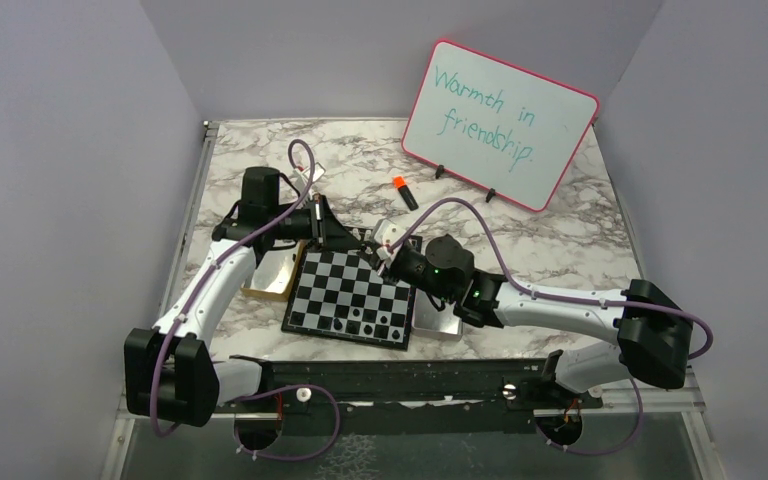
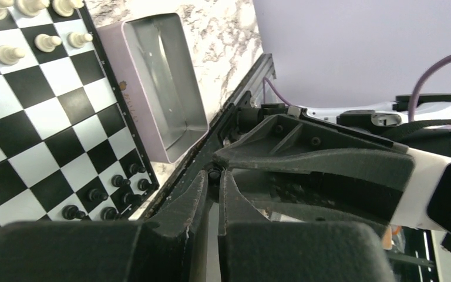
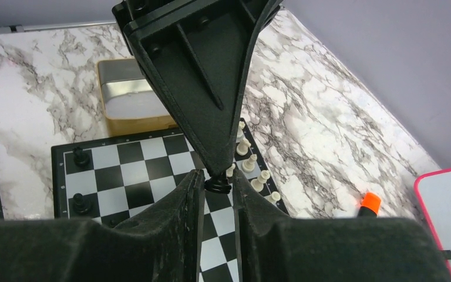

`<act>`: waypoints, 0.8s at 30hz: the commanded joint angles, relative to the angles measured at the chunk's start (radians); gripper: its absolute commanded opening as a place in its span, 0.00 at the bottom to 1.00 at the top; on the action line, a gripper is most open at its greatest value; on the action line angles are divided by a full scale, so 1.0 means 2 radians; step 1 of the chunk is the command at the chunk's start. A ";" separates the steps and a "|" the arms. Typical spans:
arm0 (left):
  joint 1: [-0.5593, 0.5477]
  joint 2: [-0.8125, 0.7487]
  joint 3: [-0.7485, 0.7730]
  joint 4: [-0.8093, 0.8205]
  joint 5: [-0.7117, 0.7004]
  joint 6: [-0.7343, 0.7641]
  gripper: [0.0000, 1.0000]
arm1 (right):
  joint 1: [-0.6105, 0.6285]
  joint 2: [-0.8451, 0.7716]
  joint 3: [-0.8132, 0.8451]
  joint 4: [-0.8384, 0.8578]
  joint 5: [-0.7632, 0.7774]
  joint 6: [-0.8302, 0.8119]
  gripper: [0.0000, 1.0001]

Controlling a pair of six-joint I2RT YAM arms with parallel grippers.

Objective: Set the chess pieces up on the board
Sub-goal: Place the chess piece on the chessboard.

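Left end effector [image 2: 213, 180]: closed to a slit, tips on a black piece [image 2: 214, 173]; seems to pinch it.
Right end effector [image 3: 217, 177]: letting go of the same black piece, held above the board [image 1: 332, 283].
Done: several white pieces [image 3: 250, 162] stand just beside both end effectors; several black pieces [image 2: 97, 195] stand along the opposite edge.
Left: the black side looks incomplete, and the held piece still needs its square.

Pale lavender walls [image 1: 50, 150] left, right, far (evenly lit); white grey-veined marble surface [image 1: 570, 250]; whiteboard [image 1: 500, 122] propped far right.
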 commanded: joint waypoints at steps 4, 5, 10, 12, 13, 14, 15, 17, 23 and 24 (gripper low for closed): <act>-0.007 -0.017 0.025 -0.081 -0.112 0.073 0.03 | 0.002 -0.021 -0.033 0.026 -0.017 0.035 0.55; -0.009 -0.020 0.028 -0.091 -0.135 0.080 0.02 | 0.002 -0.027 -0.040 0.025 -0.018 0.040 0.63; -0.037 -0.056 0.024 -0.122 -0.287 0.083 0.02 | 0.002 -0.078 -0.092 0.020 -0.006 0.084 0.90; -0.057 -0.071 0.020 -0.137 -0.349 0.076 0.02 | 0.002 -0.106 -0.116 0.018 -0.002 0.094 0.99; -0.068 -0.079 0.016 -0.144 -0.378 0.070 0.03 | 0.002 -0.121 -0.125 0.014 0.000 0.100 1.00; -0.080 -0.088 0.010 -0.152 -0.405 0.063 0.03 | 0.002 -0.137 -0.137 0.007 0.004 0.106 1.00; -0.091 -0.096 0.004 -0.158 -0.430 0.054 0.03 | 0.002 -0.154 -0.145 0.000 0.007 0.107 1.00; -0.113 -0.113 -0.012 -0.170 -0.479 0.030 0.03 | 0.002 -0.186 -0.157 -0.013 0.012 0.108 1.00; -0.185 -0.140 -0.082 -0.184 -0.555 -0.043 0.03 | 0.002 -0.264 -0.177 -0.052 0.025 0.104 1.00; -0.195 -0.140 -0.093 -0.184 -0.562 -0.054 0.03 | 0.002 -0.273 -0.181 -0.054 0.025 0.104 1.00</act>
